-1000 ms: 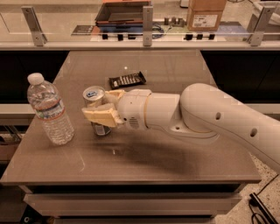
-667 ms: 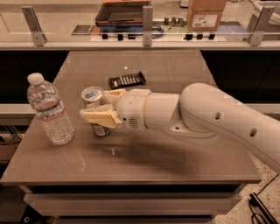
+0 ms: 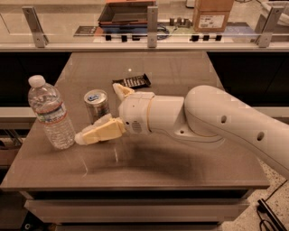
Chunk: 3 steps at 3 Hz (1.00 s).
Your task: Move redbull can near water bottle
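Observation:
The redbull can (image 3: 96, 104) stands upright on the brown table (image 3: 180, 72), a short way to the right of the water bottle (image 3: 49, 116). The bottle is clear, with a white cap, and stands near the table's left edge. My gripper (image 3: 98, 113) reaches in from the right and is open around the can. One cream finger (image 3: 101, 131) lies in front of the can's base. The other finger (image 3: 119, 90) shows behind the can on its right. The can's lower part is hidden by the front finger.
A flat dark snack bar wrapper (image 3: 132, 81) lies behind the gripper. My white arm (image 3: 216, 122) crosses the right half of the table. A railing and counter with a tray (image 3: 128, 11) and a cardboard box (image 3: 212, 13) run along the back.
The fingers have spread apart from the can. The front finger has dropped lower, so more of the can shows. The can and bottle stay where they were.

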Tool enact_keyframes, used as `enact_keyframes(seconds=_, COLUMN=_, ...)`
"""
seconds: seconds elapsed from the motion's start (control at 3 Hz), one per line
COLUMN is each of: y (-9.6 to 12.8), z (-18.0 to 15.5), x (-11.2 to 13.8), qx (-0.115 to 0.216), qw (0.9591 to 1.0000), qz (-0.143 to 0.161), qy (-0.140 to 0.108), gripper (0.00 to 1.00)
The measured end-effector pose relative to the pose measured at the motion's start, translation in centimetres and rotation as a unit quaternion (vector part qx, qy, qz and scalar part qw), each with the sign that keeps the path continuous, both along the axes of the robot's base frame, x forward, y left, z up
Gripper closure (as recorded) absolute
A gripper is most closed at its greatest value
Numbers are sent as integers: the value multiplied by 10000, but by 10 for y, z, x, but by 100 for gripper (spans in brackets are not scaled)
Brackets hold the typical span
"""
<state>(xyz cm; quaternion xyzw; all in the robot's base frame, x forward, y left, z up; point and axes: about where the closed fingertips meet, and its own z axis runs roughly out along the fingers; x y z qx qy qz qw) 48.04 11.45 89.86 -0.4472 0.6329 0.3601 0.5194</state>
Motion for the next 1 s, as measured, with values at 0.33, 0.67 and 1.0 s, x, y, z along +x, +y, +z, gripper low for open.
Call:
enact_keyframes(seconds=0.33, y=-11, z=15, x=2, qx=-165, qw=9998, qz=-102, qy=-49, gripper=0)
enact_keyframes(seconds=0.67, y=-32, z=38, x=8, qx=-379, qw=9987, qz=-310, qy=-127, gripper=0)
enact_keyframes(seconds=1.0, y=-48, z=62, x=14, qx=-610, qw=9968, qz=-478, qy=-208, gripper=0)
